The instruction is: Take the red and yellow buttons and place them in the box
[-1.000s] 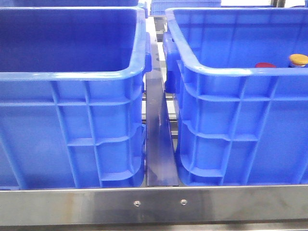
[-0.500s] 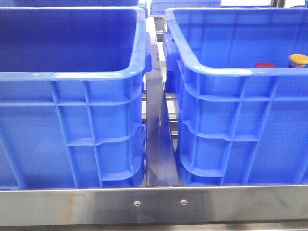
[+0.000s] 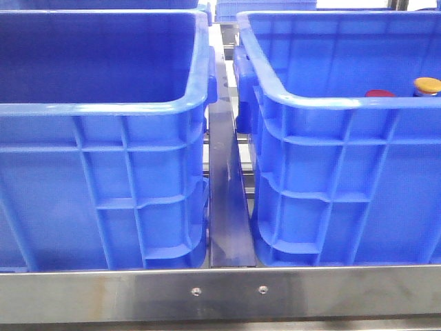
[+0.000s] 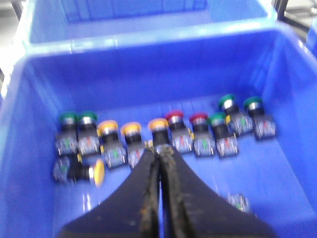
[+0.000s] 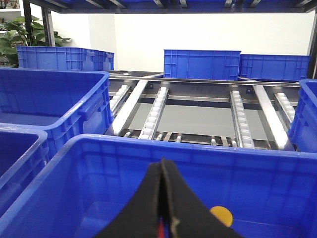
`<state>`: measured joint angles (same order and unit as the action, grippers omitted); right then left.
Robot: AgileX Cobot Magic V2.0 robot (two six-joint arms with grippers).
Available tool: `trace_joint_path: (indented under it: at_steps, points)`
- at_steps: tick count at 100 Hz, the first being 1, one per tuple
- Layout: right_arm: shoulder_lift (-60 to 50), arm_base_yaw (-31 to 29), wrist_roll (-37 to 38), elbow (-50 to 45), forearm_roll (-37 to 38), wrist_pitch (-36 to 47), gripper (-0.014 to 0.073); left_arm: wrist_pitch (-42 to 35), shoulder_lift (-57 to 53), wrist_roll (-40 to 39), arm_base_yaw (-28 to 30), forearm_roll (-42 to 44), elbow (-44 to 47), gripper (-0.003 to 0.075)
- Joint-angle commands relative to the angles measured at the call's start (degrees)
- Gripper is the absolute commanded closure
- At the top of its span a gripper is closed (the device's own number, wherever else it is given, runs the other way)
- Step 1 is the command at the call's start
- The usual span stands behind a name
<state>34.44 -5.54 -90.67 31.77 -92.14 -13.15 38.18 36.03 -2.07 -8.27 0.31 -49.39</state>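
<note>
In the front view a red button (image 3: 380, 92) and a yellow button (image 3: 428, 85) show just above the near rim of the right blue box (image 3: 324, 103). Neither gripper shows there. In the right wrist view my right gripper (image 5: 162, 166) is shut above a blue box (image 5: 124, 148). A yellow button (image 5: 221, 216) lies beside the fingers and a red sliver shows low through their gap. In the blurred left wrist view my left gripper (image 4: 159, 149) is shut above a box (image 4: 148, 44) holding rows of buttons, its tip near a yellow one (image 4: 158, 124) and a red one (image 4: 174, 117).
A second blue crate (image 3: 103, 107) stands at the left in the front view, its floor hidden, with a metal rail (image 3: 227, 207) between the crates. Green buttons (image 4: 228, 101) lie among the others. Roller tracks (image 5: 153, 111) and more crates (image 5: 200, 64) lie beyond.
</note>
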Motion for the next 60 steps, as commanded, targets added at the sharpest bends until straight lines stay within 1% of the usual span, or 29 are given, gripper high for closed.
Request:
trace_joint_path:
  at_steps: [1, 13, 25, 42, 60]
  points:
    - [-0.1, -0.2, -0.3, 1.4, -1.3, -0.8, 0.0662, -7.6, 0.0, -0.4, 0.1, 0.3, -1.6, 0.0739]
    - [-0.1, -0.2, -0.3, 1.4, -1.3, -0.8, 0.0662, -8.1, 0.0, -0.4, 0.1, -0.3, -1.4, 0.0739]
    - [-0.1, -0.2, -0.3, 1.4, -1.3, -0.8, 0.0662, -12.3, -0.9, -0.4, 0.1, 0.2, 1.0, 0.0739]
    - [-0.1, -0.2, -0.3, 1.4, -1.3, -0.8, 0.0662, -23.8, -5.7, -0.4, 0.1, 0.9, 9.3, 0.0739]
    - [-0.1, -0.2, -0.3, 1.4, -1.3, -0.8, 0.0662, -27.9, -12.0, -0.4, 0.7, 2.3, 18.4, 0.0739]
